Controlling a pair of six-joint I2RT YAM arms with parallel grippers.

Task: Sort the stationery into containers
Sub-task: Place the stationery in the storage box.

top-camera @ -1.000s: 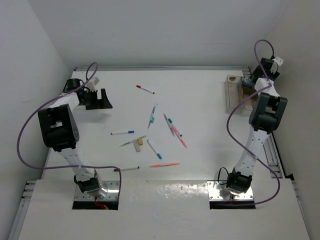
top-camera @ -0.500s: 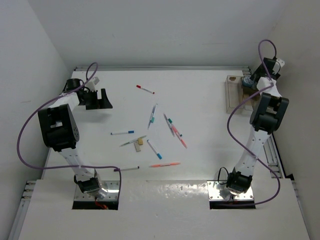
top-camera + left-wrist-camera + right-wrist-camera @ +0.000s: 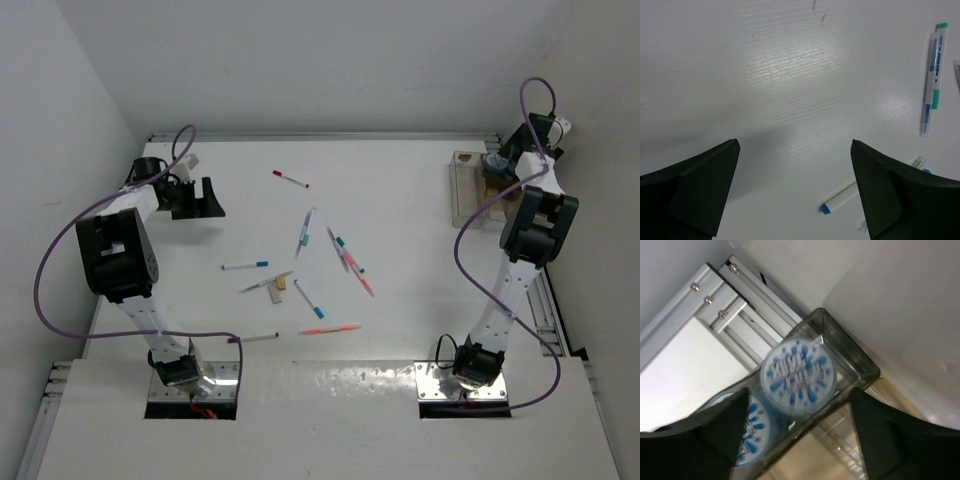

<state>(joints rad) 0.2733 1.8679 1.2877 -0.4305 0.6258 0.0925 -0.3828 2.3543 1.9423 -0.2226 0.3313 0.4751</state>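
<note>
Right hand (image 3: 799,396) hovered open and empty over the clear box (image 3: 864,371), both rolls (image 3: 797,371) lying inside. Pens (image 3: 345,258) lay scattered on the worktop (image 3: 400,200) well left of that box; the likely next move was gripping one with the open left hand (image 3: 795,147).

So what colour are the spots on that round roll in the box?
The roll has blue spots on white, best in the right wrist view.

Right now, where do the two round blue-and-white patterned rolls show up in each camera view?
Top external: round blue-and-white patterned rolls at far right rear.
Left wrist: not in it.
Right wrist: centre and lower left, inside clear plastic box.
Shared landmark: aluminium rail along the right edge.
</note>
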